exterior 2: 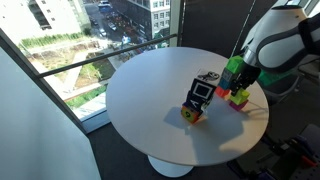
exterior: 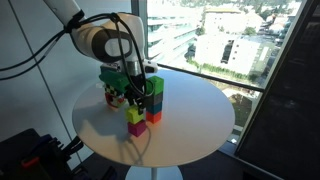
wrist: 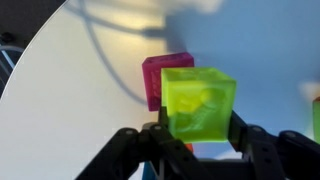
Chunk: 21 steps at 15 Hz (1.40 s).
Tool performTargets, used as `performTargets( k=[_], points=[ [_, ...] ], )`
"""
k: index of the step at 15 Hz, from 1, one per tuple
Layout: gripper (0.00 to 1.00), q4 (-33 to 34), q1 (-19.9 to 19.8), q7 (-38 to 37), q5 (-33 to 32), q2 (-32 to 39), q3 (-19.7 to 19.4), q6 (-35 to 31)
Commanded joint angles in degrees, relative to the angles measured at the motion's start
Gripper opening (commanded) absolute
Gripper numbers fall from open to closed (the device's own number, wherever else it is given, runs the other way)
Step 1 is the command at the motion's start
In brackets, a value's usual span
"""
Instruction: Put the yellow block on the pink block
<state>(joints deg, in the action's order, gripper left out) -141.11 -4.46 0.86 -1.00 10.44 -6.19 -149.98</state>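
Jaws closed against two opposite side faces of the small lime-yellow plain cube (wrist: pixel 198 100); the black Robotiq gripper (wrist: pixel 198 130) has it clamped, and the dark fingers (wrist: pixel 245 140) press on both sides in the wrist view. Cube held level, top face lit bright. Just beyond it, partly covered by it, shows the small magenta-pink plain cube (wrist: pixel 158 80), offset toward the upper left of that view. In an exterior view the yellow block (exterior: pixel 135 113) sits directly above the pink block (exterior: pixel 135 128), their edges roughly in line (whether the two faces touch or a thin gap remains cannot be told at this size). The pair shows again, very small, under the gripper in an exterior view (exterior 2: pixel 239 98). Just beside the pair, not touching it, stands a tall stack of coloured cubes (exterior: pixel 155 100), green near the top and orange-red at the base. The round white table (exterior: pixel 195 125) carries everything. The tall stack is near the table's middle, and the yellow-pink pair lies between it and the table edge on the arm's side. Past the far edge, window glass and city buildings (exterior: pixel 225 45).
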Motion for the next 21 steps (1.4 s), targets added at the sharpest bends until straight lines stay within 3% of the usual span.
performTargets(
  k=[1, 14, 15, 16, 17, 20, 21],
  points=[
    [0.32, 0.92, -0.67, 0.61, -1.76, 0.13, -0.56, 1.16],
    [0.32, 1.06, -2.07, 4.33, 1.46, 0.83, -0.06, 1.50],
    [0.40, 1.11, -2.19, 4.92, 1.99, 0.78, 0.00, 1.73],
    [0.81, 1.19, -2.35, 5.59, 2.43, 0.53, 0.05, 2.28],
    [0.82, 1.25, -2.46, 6.07, 2.79, 0.45, 0.06, 2.57],
    [1.00, 1.54, -2.81, 6.83, 2.87, -0.14, -0.14, 4.94],
    [1.00, 1.63, -2.91, 6.83, 2.77, -0.43, -0.18, 5.73]
  ],
)
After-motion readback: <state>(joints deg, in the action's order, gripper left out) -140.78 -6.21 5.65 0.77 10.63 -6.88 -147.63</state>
